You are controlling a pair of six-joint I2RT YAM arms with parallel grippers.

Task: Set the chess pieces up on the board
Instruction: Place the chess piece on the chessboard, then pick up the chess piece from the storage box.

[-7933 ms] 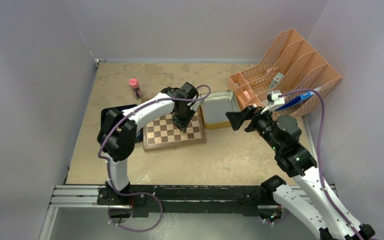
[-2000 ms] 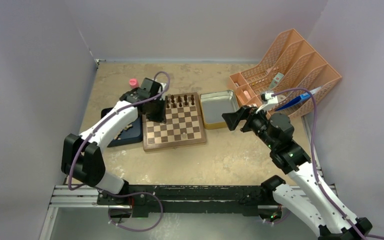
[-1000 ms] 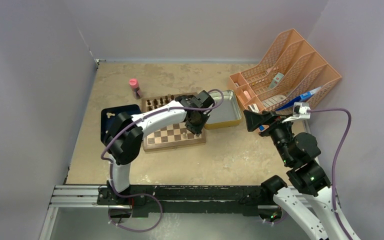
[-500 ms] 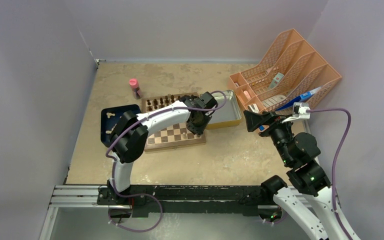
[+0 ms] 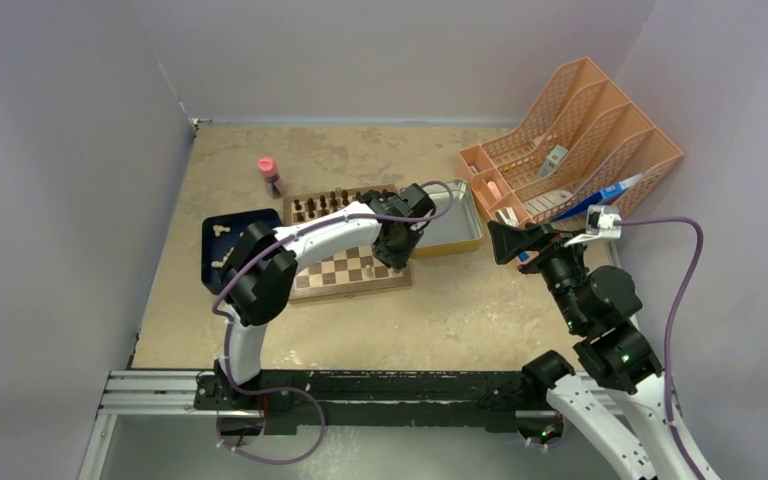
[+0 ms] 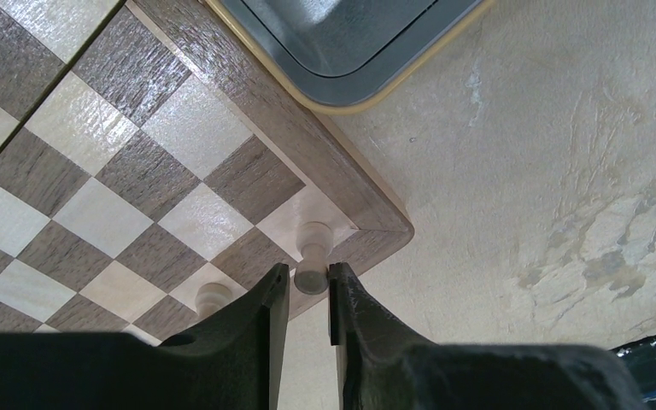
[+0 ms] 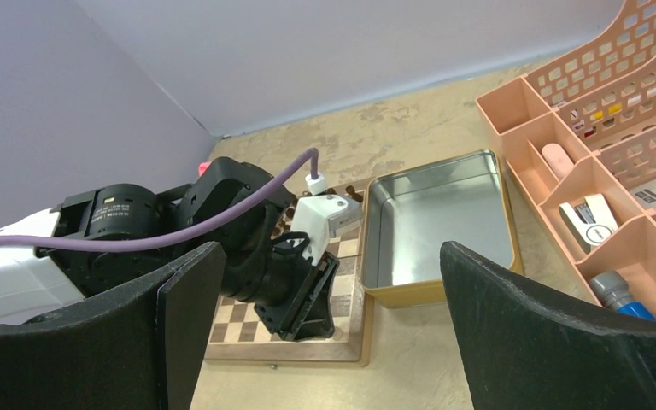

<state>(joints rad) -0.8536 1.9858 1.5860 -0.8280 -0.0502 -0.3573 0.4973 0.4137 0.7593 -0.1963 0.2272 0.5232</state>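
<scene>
Narrowly parted, left gripper (image 6: 309,275) straddles a pale pawn (image 6: 313,252) on the board (image 6: 137,171) corner.

Top view: my left arm (image 5: 330,228) covers much of the board (image 5: 345,272), far-row chess pieces (image 5: 332,203) too small to name | left wrist: second pale piece (image 6: 211,295) half behind the left gripper (image 6: 309,286); I can't tell whether its fingers (image 6: 260,320) touch the corner piece (image 6: 312,254) | tin (image 6: 333,34) cut off by top edge
</scene>
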